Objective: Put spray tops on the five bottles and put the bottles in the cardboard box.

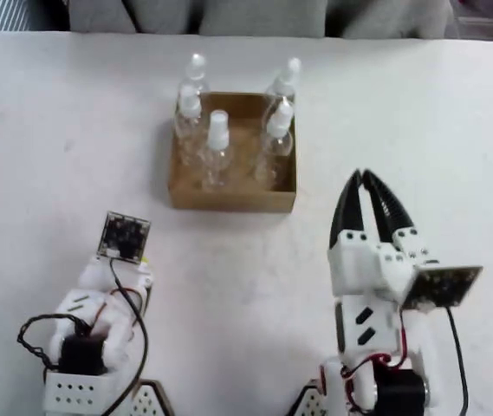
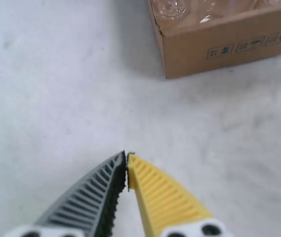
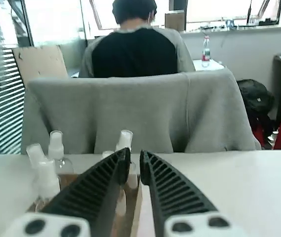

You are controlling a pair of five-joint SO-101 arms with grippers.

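The cardboard box [image 1: 229,198] sits open in the middle of the white table. Several clear bottles [image 1: 218,147] stand upright inside it, each with a white spray top [image 1: 218,121]. My right gripper [image 1: 361,177] is to the right of the box's front corner, pointing toward the far side, slightly open with nothing between its fingers. Its wrist view looks past the black fingertips [image 3: 122,159] at the bottles [image 3: 56,148] and the box rim [image 3: 133,202]. My left gripper [image 2: 127,157] is shut over bare table, short of the box [image 2: 229,47]. That arm is folded at the front left.
Grey chair backs [image 3: 140,108] line the table's far edge. Bare white table [image 1: 73,130] spreads to both sides of the box and in front of it. The right arm's base [image 1: 376,381] and the left arm's base [image 1: 81,355] stand at the near edge.
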